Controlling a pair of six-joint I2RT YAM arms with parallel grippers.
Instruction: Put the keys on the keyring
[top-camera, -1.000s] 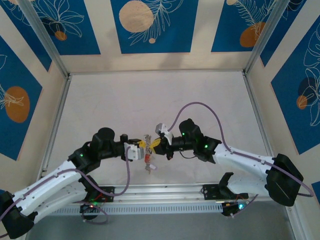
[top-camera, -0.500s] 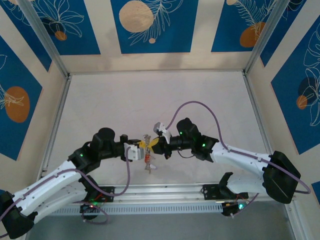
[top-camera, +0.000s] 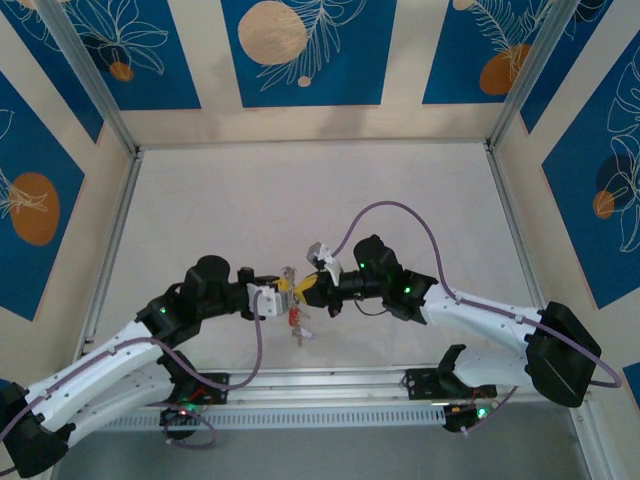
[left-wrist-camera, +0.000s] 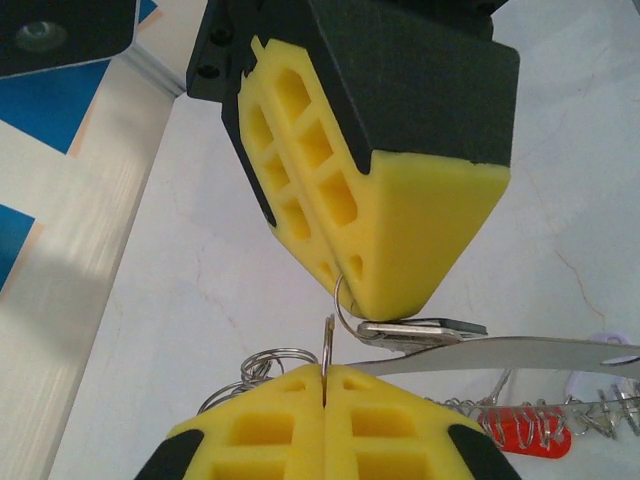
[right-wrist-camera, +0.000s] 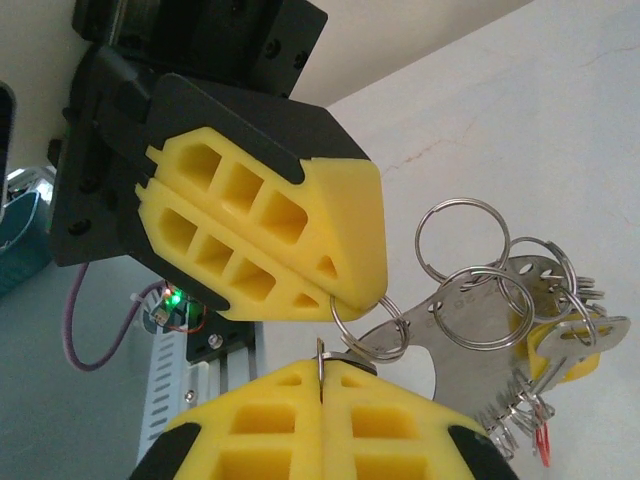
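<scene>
At the bottom of the left wrist view, left gripper (left-wrist-camera: 325, 385) pads are pressed together, clamped on the keyring (left-wrist-camera: 327, 350), which is seen edge-on and stands up out of the seam. Just above it, right gripper (left-wrist-camera: 385, 300) fills the top of the frame, pads together, with a small ring (left-wrist-camera: 338, 298) pinched at its tip. One of the keys (left-wrist-camera: 420, 332) lies flat right under that tip; it looks hung on the small ring, but the link is not clear. Flat silvery plate (left-wrist-camera: 500, 352) runs to the right edge just below it. Red spring tag (left-wrist-camera: 515, 428) at lower right, loose rings (left-wrist-camera: 265, 362) at lower left beside the left pads.

Right wrist view: the two gripper tips nearly touch, and keyring and small ring overlap between them. Cannot tell whether they are threaded together. The other keys bunch at the right, with a yellow tag (right-wrist-camera: 565, 362) among them.

Top view: grippers meet tip to tip at lower centre, bunch hanging just below them over the pale table (top-camera: 300, 200). Blue patterned walls (top-camera: 300, 50) at the back.
</scene>
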